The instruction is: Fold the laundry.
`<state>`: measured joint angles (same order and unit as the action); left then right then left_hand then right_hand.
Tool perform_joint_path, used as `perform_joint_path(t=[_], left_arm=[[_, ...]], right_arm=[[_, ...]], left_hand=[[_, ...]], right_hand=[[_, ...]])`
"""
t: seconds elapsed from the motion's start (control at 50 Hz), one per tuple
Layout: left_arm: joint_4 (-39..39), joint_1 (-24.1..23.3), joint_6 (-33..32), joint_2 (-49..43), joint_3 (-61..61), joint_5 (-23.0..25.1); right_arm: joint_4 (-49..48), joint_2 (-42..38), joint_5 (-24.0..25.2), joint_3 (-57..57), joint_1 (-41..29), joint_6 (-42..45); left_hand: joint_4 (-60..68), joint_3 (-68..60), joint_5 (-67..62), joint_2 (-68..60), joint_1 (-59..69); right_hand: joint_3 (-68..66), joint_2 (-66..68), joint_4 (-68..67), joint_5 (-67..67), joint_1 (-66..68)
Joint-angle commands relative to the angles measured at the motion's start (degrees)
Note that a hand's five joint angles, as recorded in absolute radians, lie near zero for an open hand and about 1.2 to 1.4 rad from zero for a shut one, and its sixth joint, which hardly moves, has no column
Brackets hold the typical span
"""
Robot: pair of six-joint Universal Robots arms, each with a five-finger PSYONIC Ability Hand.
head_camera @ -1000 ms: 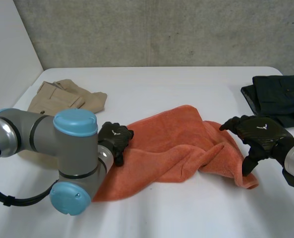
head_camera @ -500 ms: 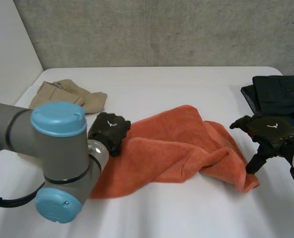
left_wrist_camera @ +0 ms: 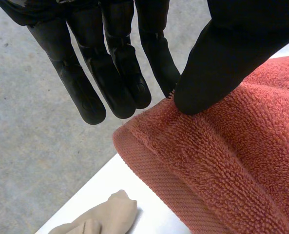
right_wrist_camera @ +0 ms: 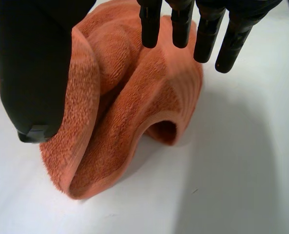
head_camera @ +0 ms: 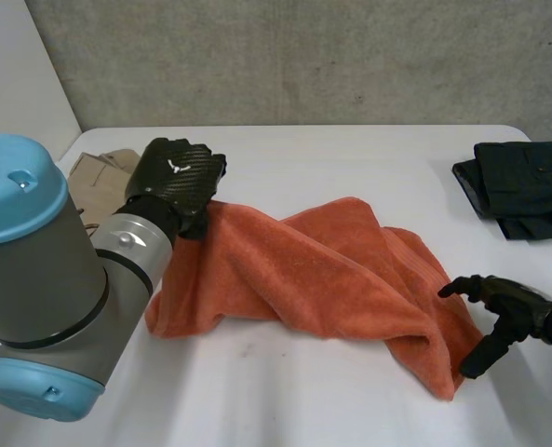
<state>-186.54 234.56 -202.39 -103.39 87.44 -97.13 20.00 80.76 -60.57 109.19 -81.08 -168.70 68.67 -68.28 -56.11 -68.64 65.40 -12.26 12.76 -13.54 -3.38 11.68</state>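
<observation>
An orange towel [head_camera: 322,270] lies rumpled across the middle of the white table [head_camera: 350,149], its near-right end bunched into a raised fold. The left hand [head_camera: 175,177] grasps its far-left corner, held up off the table; in the left wrist view the thumb [left_wrist_camera: 232,53] presses the hemmed edge of the towel [left_wrist_camera: 222,170] against straight fingers. The right hand [head_camera: 513,307] is released, just beside the bunched end, with its fingers [right_wrist_camera: 183,24] spread over the fold [right_wrist_camera: 115,97]. A beige garment [head_camera: 99,172] lies at the back left, partly hidden by the left hand and the left arm [head_camera: 52,279]. A dark folded garment [head_camera: 522,186] sits at the far right, well apart from the towel.
</observation>
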Motion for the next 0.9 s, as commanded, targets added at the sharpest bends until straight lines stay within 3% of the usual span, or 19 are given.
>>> perform_joint_path(t=[0.02,0.1,0.18,0.26,0.38,0.46,0.52,0.6,0.68,0.8,0.9], left_arm=[[0.04,1.51,-0.29,1.43,-0.34,-0.07],[0.13,2.21,-0.20,2.31,-0.34,-0.07],[0.13,2.48,-0.11,3.36,-0.34,-0.07],[0.21,3.27,0.06,4.25,-0.17,-0.07],[0.04,4.76,-0.11,3.55,1.67,0.36],[-1.80,6.08,-0.11,-0.30,0.81,0.37],[-5.66,6.69,-0.46,-4.70,-2.88,0.37],[-14.61,8.62,-0.46,-10.07,-14.98,0.45],[-26.39,9.59,0.06,-11.13,-25.02,0.02],[-36.87,9.51,0.41,-10.26,-26.89,-0.25],[-35.91,9.07,1.99,-6.67,-17.61,-0.07]], right_arm=[[-3.30,-1.66,0.10,1.46,-4.51,-1.19],[-4.88,-3.77,-0.78,0.58,-10.05,-3.03],[-7.34,-7.10,-1.21,-1.00,-14.27,-6.28],[-10.40,-9.48,-4.19,-3.10,-17.88,-7.52],[-19.81,-8.34,-9.91,-7.85,-19.03,-1.12],[-21.58,-6.93,-12.63,-12.58,-20.08,14.93],[-22.54,-7.98,-14.04,-17.15,-21.57,20.07],[-27.28,-12.64,-19.57,-30.15,-27.45,21.13],[-38.67,-14.14,-24.50,-41.84,-30.19,21.75],[-56.19,-12.04,-24.68,-42.84,-30.45,21.75],[-55.16,-9.40,-23.98,-38.27,-30.72,21.84]], left_hand=[[11.33,-11.72,-13.89,-11.36,14.60],[11.33,-11.72,-13.89,-11.36,14.60],[11.33,-11.72,-13.89,-11.36,14.60],[11.33,-11.72,-13.89,-11.36,14.60],[11.33,-11.72,-13.89,-11.36,14.60],[11.33,-11.72,-13.89,-11.36,14.60],[11.33,-11.72,-13.89,-11.36,14.60],[11.33,-11.72,-13.89,-11.36,14.60],[11.33,-11.72,-13.89,-11.36,14.60],[11.33,-11.72,-13.89,-11.36,14.60],[11.33,-11.72,-13.89,-11.36,14.60]], right_hand=[[2.02,-2.52,3.29,3.14,-1.43],[-0.33,-0.17,0.94,0.79,0.92],[-11.07,10.57,-9.79,-9.95,11.65],[-67.56,67.06,-66.29,-66.44,68.15],[-67.74,67.24,-66.46,-66.62,68.32],[-67.74,67.24,-66.46,-66.62,68.32],[-67.74,67.24,-66.46,-66.62,68.32],[-67.74,67.24,-66.46,-66.62,68.32],[-67.74,67.24,-66.46,-66.62,68.32],[-67.74,67.24,-66.46,-66.62,68.32],[-67.74,67.24,-66.46,-66.62,68.32]])
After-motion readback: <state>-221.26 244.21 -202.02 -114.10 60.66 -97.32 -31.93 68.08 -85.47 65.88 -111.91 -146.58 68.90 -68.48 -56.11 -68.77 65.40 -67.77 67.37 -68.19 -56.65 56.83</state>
